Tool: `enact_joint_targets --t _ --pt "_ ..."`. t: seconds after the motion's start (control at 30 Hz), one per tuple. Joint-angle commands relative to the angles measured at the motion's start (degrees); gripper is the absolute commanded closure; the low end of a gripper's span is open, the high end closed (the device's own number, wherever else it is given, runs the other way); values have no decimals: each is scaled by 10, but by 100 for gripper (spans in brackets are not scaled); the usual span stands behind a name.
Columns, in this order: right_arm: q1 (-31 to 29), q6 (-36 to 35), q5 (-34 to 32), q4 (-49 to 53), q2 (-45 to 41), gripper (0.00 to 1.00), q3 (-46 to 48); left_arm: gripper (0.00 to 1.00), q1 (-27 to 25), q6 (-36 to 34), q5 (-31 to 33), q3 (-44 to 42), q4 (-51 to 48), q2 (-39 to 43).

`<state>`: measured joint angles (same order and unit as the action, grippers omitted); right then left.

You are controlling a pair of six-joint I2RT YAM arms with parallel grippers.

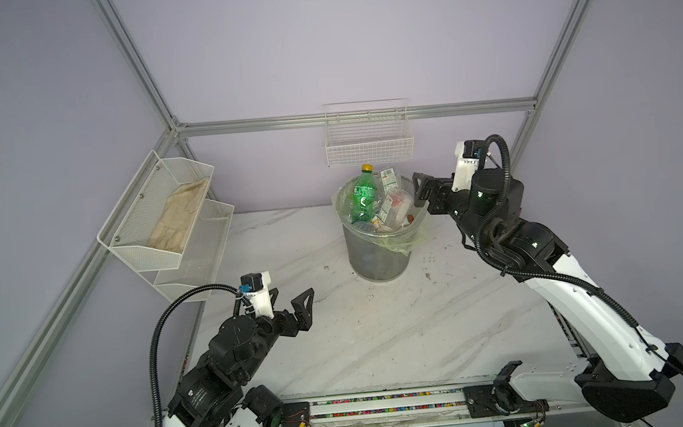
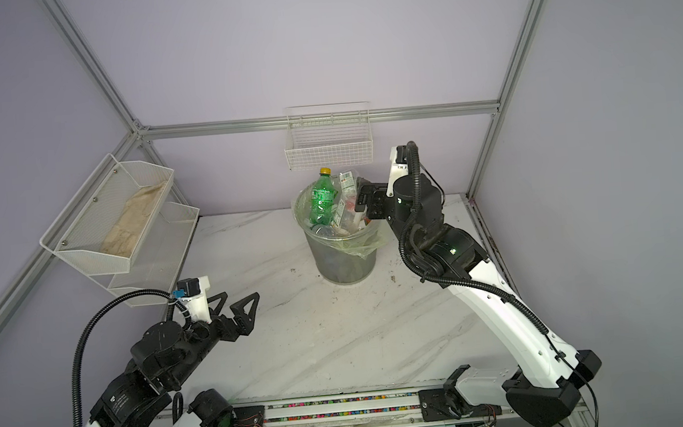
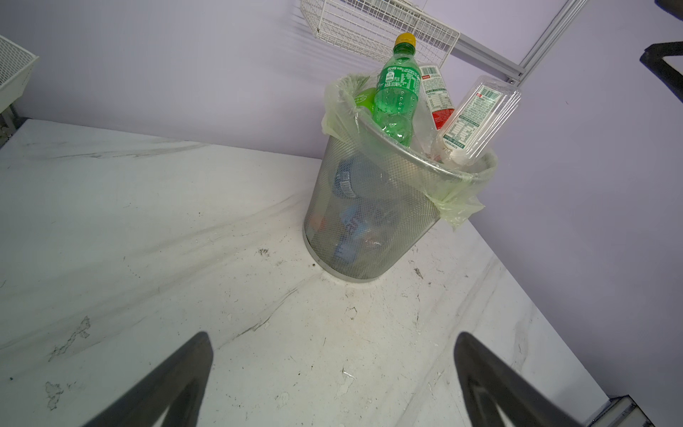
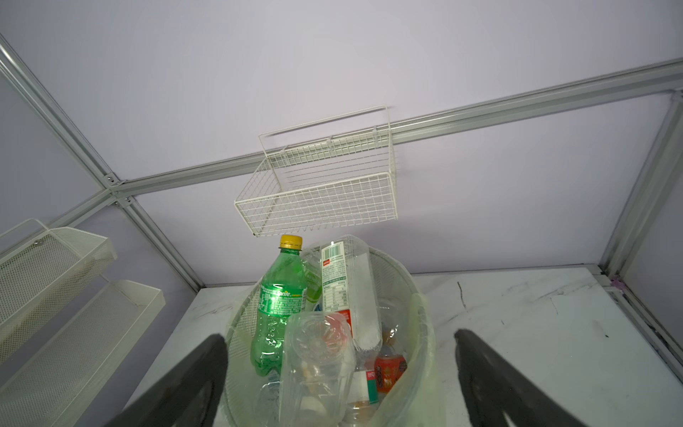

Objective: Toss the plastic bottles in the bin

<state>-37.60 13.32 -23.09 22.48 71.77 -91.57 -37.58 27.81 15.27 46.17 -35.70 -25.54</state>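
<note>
The bin (image 1: pixel 378 257) (image 2: pixel 341 260), grey mesh with a pale-green liner, stands at the back middle of the table and is heaped with plastic bottles. A green bottle (image 1: pixel 362 196) (image 3: pixel 395 96) (image 4: pixel 277 310) with a yellow cap sticks up upright. Clear white-labelled bottles (image 3: pixel 476 114) (image 4: pixel 347 288) lean beside it. My right gripper (image 1: pixel 421 193) (image 2: pixel 359 200) (image 4: pixel 338 334) hangs open at the bin's right rim. A clear bottle (image 4: pixel 318 362) lies in the bin beyond and below its fingers. My left gripper (image 1: pixel 292 295) (image 2: pixel 240 296) (image 3: pixel 332 336) is open over bare table at front left.
A white wire basket (image 1: pixel 370 147) hangs on the back wall just above the bin. A two-tier white mesh shelf (image 1: pixel 205 250) on the left wall holds a beige cloth (image 1: pixel 179 217). The marble table (image 1: pixel 383 336) is scuffed. Aluminium frame posts stand at the corners.
</note>
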Motion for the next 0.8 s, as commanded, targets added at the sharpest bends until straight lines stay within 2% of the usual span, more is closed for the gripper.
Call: enact_joint_targets --t 0.0,0.27,0.57,0.77 --pt "3 6 -54 4 -17 2 38 0 -3 -20 13 -7 8 -7" --pt "34 -5 -69 -12 -36 3 132 0 -2 -35 56 -3 12 -74" --pt "71 -38 -34 -151 -130 3 309 0 0 -68 164 -33 72 -116" --pt "79 -47 -81 -181 -178 2 382 0 22 -83 214 -58 104 -130"
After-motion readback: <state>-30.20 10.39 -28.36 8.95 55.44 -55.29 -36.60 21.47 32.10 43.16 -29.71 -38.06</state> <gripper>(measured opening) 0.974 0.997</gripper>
